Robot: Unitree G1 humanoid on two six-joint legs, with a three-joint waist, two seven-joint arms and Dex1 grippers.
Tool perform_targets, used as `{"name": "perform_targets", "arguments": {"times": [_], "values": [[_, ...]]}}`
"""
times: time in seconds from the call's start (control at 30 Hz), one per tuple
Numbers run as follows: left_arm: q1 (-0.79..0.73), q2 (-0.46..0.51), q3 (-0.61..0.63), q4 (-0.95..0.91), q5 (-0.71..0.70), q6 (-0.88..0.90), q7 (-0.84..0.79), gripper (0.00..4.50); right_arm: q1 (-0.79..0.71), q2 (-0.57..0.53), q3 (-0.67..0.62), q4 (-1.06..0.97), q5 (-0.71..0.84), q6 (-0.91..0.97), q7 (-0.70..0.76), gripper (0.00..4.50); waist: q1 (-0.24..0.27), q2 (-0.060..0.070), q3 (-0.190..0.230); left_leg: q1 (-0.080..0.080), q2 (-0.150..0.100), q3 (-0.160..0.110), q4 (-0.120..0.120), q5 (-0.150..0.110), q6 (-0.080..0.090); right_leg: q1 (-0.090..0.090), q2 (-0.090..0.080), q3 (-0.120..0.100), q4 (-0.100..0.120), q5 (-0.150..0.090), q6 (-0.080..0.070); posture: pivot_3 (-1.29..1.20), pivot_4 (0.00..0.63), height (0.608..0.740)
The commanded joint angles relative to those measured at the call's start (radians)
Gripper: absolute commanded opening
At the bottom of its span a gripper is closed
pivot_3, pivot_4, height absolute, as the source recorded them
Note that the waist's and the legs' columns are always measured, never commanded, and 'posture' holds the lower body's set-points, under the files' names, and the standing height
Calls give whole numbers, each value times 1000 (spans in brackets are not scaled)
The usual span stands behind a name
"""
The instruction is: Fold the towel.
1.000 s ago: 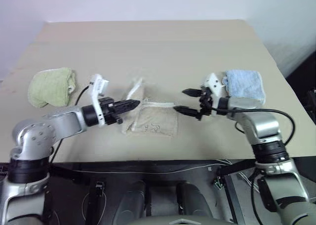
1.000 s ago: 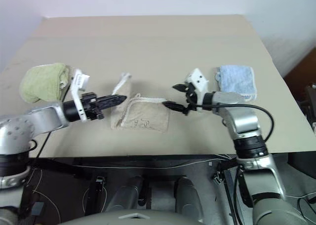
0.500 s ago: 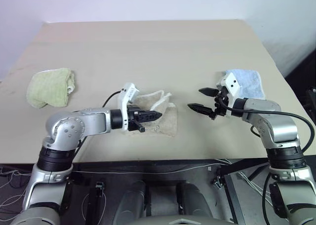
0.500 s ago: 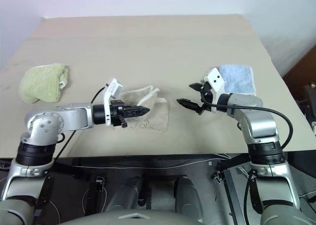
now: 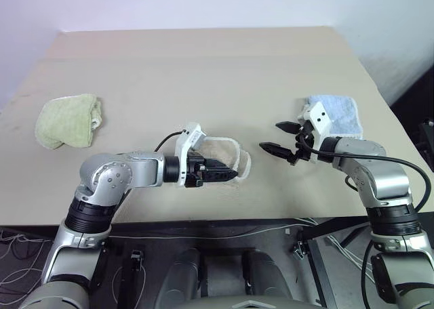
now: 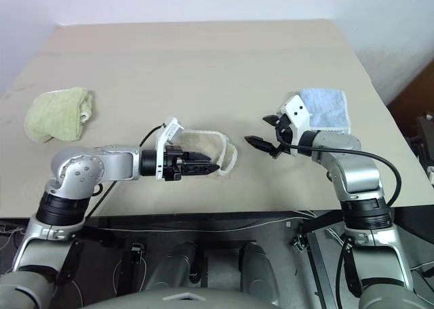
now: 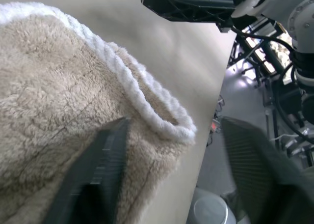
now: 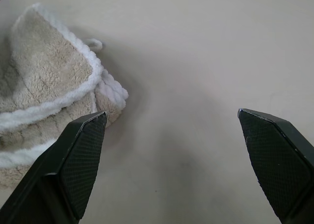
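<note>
The beige towel point(image 5: 227, 150) lies folded in a small bundle near the table's front edge, its white corded hem point(image 7: 147, 94) curving along the top layer. My left gripper point(image 5: 229, 173) lies low across the towel's near side, fingers apart, one finger point(image 7: 98, 175) resting on the pile and nothing pinched. My right gripper point(image 5: 271, 136) hovers just right of the towel, open and empty, with bare table between its fingers point(image 8: 81, 160). From the right wrist the towel point(image 8: 44, 86) sits off to one side.
A crumpled green towel point(image 5: 68, 119) lies at the table's left. A folded light blue towel point(image 5: 337, 114) lies behind my right wrist. The tan table point(image 5: 203, 72) stretches far back; its front edge runs just below my left forearm.
My left gripper carried the towel's lifted edge rightward over the rest, lowered it and opened, letting go. The towel now lies as a smaller, flatter bundle. My right gripper drew slightly right.
</note>
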Motion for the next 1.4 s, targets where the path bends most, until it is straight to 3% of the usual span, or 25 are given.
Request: {"name": "perform_targets", "arguments": {"times": [0.03, 0.23, 0.3, 0.4, 0.7, 0.73, 0.77, 0.8, 0.9, 1.03, 1.23, 1.4], "values": [[-1, 38, 90, -58, 16, -76, -58, 4331, -22, -12, -44, -45, 46, 37, 3, 4500, 0, 0, 0, 0, 0, 0, 0, 0, 0, 0, 0, 0, 0, 0, 0, 0, 150, 740], [12, 135, 192, -66, 78, -233, -195, 4472, -32, -8, -70, -109, 200, 209, 49, 4500, 0, 0, 0, 0, 0, 0, 0, 0, 0, 0, -1, 0, 0, 0, 0, 0, 150, 740], [33, 168, 193, -42, 158, -333, -245, 4500, -45, 26, -89, -135, 267, 250, 42, 4122, 0, 0, 0, 0, 0, 0, 0, 0, 0, 0, -1, 0, 0, 0, 0, 0, 150, 740], [50, 180, 193, 3, 211, -397, -282, 3884, -63, 69, -101, -169, 341, 290, 22, 3217, 0, 0, 0, 0, 0, 0, 0, 0, 0, 0, -2, 0, 0, 0, 0, 0, 150, 740], [146, 152, 147, 14, 312, -550, -418, 836, -63, 179, -34, -207, 395, 310, -33, 156, 3, 0, 0, -1, 0, 0, -1, 0, 0, -1, -3, 0, -1, 0, 0, 0, 150, 740], [145, 141, 135, 31, 341, -582, -423, 502, -60, 189, -19, -203, 389, 303, -34, 0, 2, 0, 0, -1, 0, 0, -1, 0, 1, -1, -3, 0, -1, 0, 0, 0, 150, 740], [135, 122, 119, 64, 383, -630, -419, 113, -59, 202, -4, -188, 376, 290, -39, 0, 1, 0, 0, -1, 0, 0, -1, 0, 1, -1, -3, 0, -1, 0, 0, 0, 150, 740], [123, 99, 109, 100, 418, -676, -417, 24, -62, 219, 4, -171, 368, 281, -48, 0, 1, 1, 0, -1, 0, 0, -1, 0, 1, -1, -3, 0, -1, 0, 0, 0, 150, 740], [110, 38, 76, 176, 462, -803, -503, 24, -74, 276, 9, -94, 346, 267, -96, 0, 0, 0, 0, 0, 0, 0, -1, 0, 0, -1, -2, 0, 0, 0, 0, 0, 150, 740], [160, 29, 23, 176, 490, -895, -641, 24, -46, 297, 81, -48, 269, 208, -94, 0, -2, 0, 0, -1, 0, 1, -1, 0, 1, -2, -2, 1, 0, 0, 0, 0, 150, 740], [257, 26, -13, 199, 550, -976, -700, 24, 13, 313, 197, 47, 110, 102, -128, 0, -3, 1, 0, 0, 0, 1, -2, 0, 1, -3, -2, 1, 0, 0, 0, 0, 150, 740], [304, 11, -33, 278, 633, -1105, -725, 24, 34, 327, 197, 160, 58, 41, -128, 0, -2, 0, -1, 2, 0, 1, -1, -1, 1, 0, -1, 1, 1, 0, 0, 0, 150, 740]]}}
